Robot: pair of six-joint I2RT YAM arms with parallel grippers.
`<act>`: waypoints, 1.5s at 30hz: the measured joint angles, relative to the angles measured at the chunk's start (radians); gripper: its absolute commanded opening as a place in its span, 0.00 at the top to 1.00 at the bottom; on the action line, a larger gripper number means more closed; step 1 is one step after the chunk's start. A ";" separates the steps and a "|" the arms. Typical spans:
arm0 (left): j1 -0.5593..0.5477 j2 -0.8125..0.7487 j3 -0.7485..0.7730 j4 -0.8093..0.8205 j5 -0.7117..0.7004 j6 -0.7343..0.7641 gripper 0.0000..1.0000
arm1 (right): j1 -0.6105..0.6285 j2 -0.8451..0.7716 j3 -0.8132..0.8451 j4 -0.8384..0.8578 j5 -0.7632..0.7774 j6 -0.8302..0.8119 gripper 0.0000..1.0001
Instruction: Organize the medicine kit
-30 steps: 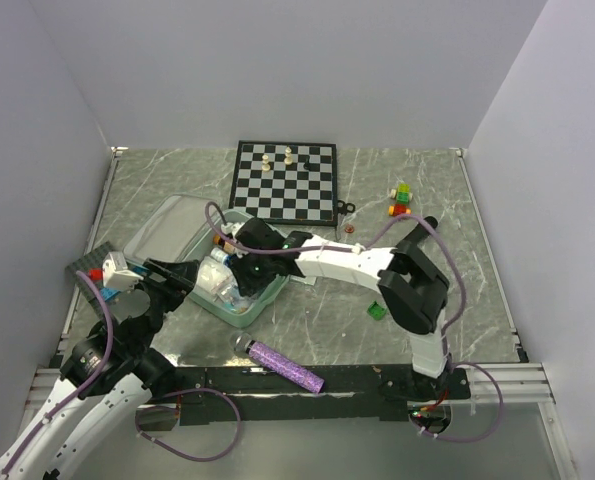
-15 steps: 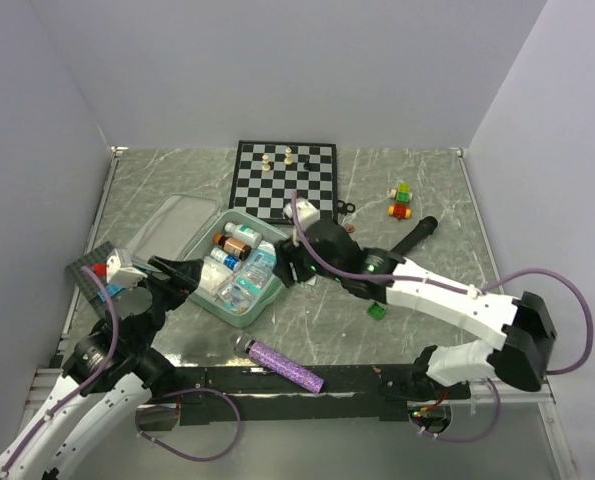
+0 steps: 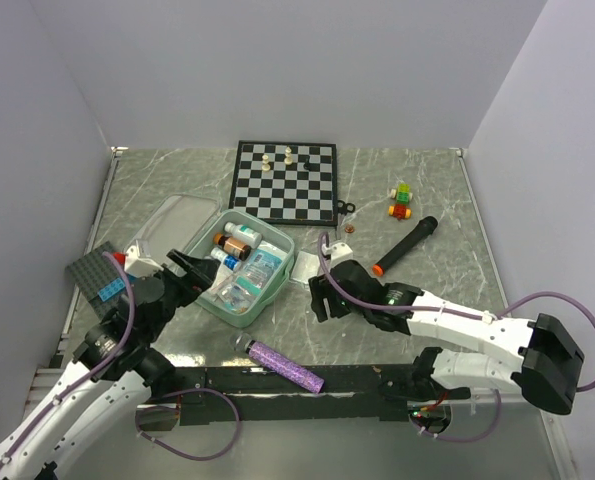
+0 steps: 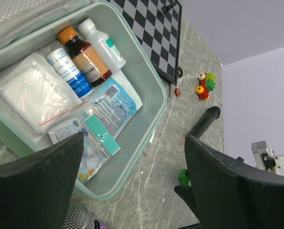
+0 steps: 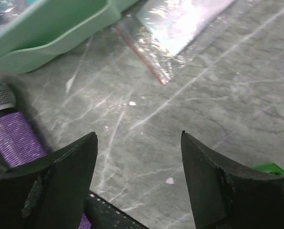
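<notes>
The medicine kit (image 3: 277, 285) lies open left of centre, its lid (image 3: 172, 222) flat at the far left. It holds a brown bottle (image 4: 84, 52), a white bottle (image 4: 101, 43), a blue-labelled bottle (image 4: 70, 71), a gauze bag (image 4: 32, 95) and flat packets. My left gripper (image 3: 192, 270) is open and empty over the kit's near left edge; in the left wrist view (image 4: 134, 138) its jaws span the kit's near corner (image 4: 153, 95). My right gripper (image 3: 319, 295) is open and empty just right of the kit, low over bare table (image 5: 138, 136).
A clear zip bag (image 3: 305, 265) lies against the kit's right side (image 5: 180, 24). A purple microphone (image 3: 282, 365) lies near the front edge. The chessboard (image 3: 284, 180) is behind. A black marker (image 3: 404, 243) and toy bricks (image 3: 401, 200) are right. A studded plate (image 3: 99, 275) is left.
My right gripper has pulled out of the kit, moving right and toward the near edge, and the clear bag now shows beside the kit. My left gripper shifted slightly right.
</notes>
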 measured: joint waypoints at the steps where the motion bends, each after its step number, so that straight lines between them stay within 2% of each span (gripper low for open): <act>1: 0.000 0.005 0.000 0.001 0.006 0.000 0.07 | 0.000 0.003 0.000 -0.008 0.018 0.009 0.23; 6: 0.000 0.019 0.000 -0.001 0.016 -0.003 0.05 | 0.000 0.017 0.004 -0.075 0.127 0.069 0.22; 11: 0.000 0.018 0.000 -0.002 0.016 0.001 0.05 | -0.021 -0.043 0.004 -0.081 0.184 0.112 0.20; 15: 0.000 0.028 0.001 -0.002 0.018 0.009 0.06 | -0.133 -0.070 0.034 -0.080 0.175 0.124 0.20; 17: 0.000 0.043 0.002 -0.002 0.024 0.014 0.07 | -0.228 -0.048 0.074 -0.071 0.159 0.121 0.22; 23: 0.000 0.055 0.001 0.013 0.042 0.014 0.07 | -0.454 0.165 0.205 0.019 0.095 0.115 0.30; 27: 0.000 0.058 -0.007 0.028 0.043 0.014 0.07 | -0.537 0.374 0.320 0.048 0.060 0.113 0.39; 30: 0.000 0.063 -0.008 0.027 0.043 0.015 0.07 | -0.557 0.523 0.420 0.055 0.038 0.094 0.39; 34: 0.000 0.064 -0.008 0.024 0.042 0.019 0.07 | -0.555 0.629 0.471 0.078 0.018 0.048 0.38; 45: 0.000 0.060 -0.038 0.029 0.044 0.025 0.07 | -0.496 0.723 0.492 0.098 0.069 -0.020 0.39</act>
